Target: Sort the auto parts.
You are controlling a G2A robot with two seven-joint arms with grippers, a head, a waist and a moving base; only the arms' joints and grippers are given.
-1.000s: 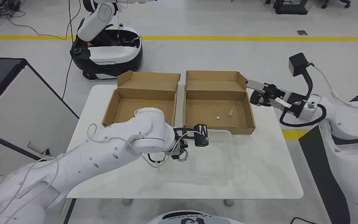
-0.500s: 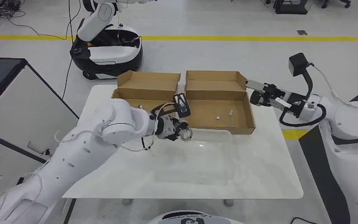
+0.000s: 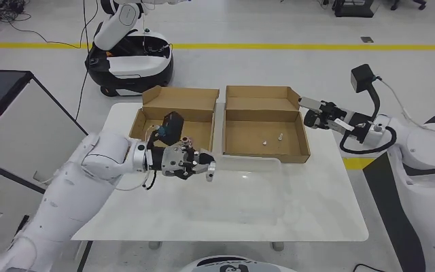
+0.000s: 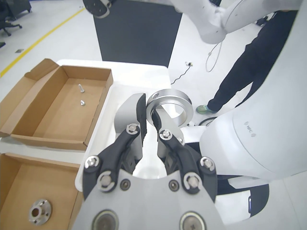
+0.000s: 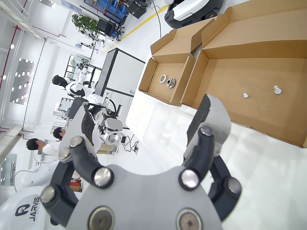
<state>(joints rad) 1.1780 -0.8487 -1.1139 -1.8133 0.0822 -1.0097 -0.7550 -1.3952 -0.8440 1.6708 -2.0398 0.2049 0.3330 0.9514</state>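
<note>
Starting closest in, the clear tray (image 3: 277,204) sits on the white tabletop (image 3: 326,211), and the left gripper (image 3: 202,166) hangs over the tray's far left corner, just beside the boxes. It's clamped onto a metal ring (image 4: 169,106): one finger (image 4: 157,120) goes through the hole, the other sits outside, and the ring's wall is pinched between them, so the ring is up off the tray and not touching anything else. A bit further back are two open cardboard boxes side by side, touching or near enough. The left cardboard box (image 3: 183,112) has a flange (image 5: 171,82) and a second ring (image 5: 163,78) lying flat on its floor, right next to each other. The right cardboard box (image 3: 262,112) has a small bolt (image 3: 263,143) and a second bolt (image 3: 280,136) lying near each other, toward its right half. Out past that box's right wall, by the far corner, the right gripper (image 3: 309,112) hangs off to the side with its fingers spread wide and nothing between them.
</note>
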